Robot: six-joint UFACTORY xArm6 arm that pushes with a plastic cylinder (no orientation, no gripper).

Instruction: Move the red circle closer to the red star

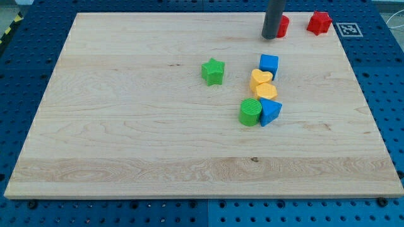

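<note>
Near the view's top edge, right of centre, my tip (273,38) stood on the wooden board (126,126), touching or nearly touching the left side of the red circle (283,26). With only a bare rod at the arm's end, it gripped nothing; it simply stood against that block.

Much of the red circle lay hidden behind the rod, so I saw only its right part: a low, bright red piece with a rounded edge. Being round, it showed no long axis and no facing that I could make out.

Just to the view's right of it, with a clear gap between, sat the red star (319,23), close to the board's top right corner, its points blunt and its top face lit.

Well below these, toward the board's middle, the other blocks sat in a loose cluster. A blue cube (269,65) was uppermost, with a yellow heart and a yellow hexagon beneath it, touching each other. Below them a green cylinder (250,112) stood pressed beside a blue triangular block (271,111). A green star (213,71) sat apart, to the view's left of the cluster.
</note>
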